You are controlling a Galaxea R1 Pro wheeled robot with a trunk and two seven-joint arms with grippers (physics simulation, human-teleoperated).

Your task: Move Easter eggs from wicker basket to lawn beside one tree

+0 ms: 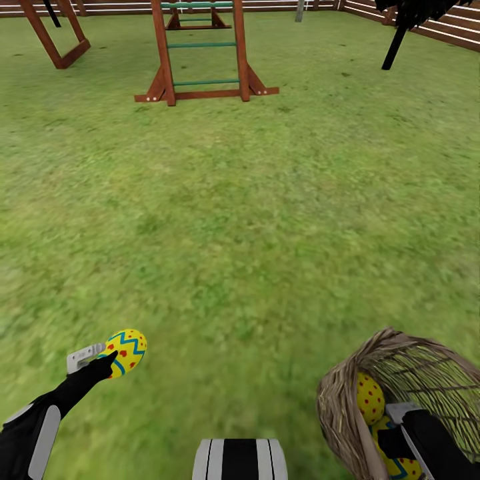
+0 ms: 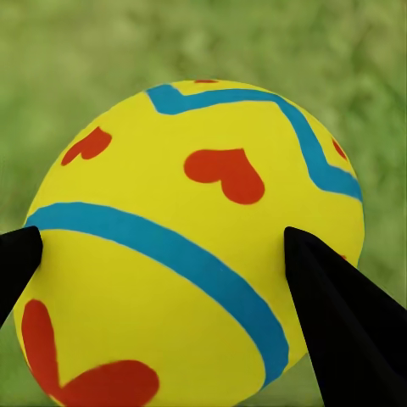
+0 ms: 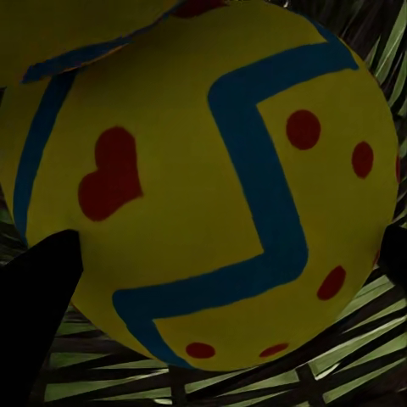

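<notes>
My left gripper is at the lower left above the lawn, shut on one Easter egg. In the left wrist view that egg sits between the two black fingertips. The wicker basket is tipped on its side at the lower right, with two eggs inside. My right gripper reaches into it. In the right wrist view its fingers press both sides of one egg, and the other egg rests against that one.
A wooden ladder frame stands on the grass straight ahead, and another wooden frame is at the far left. A dark leaning trunk and the slat fence are at the far right. My base shows at the bottom.
</notes>
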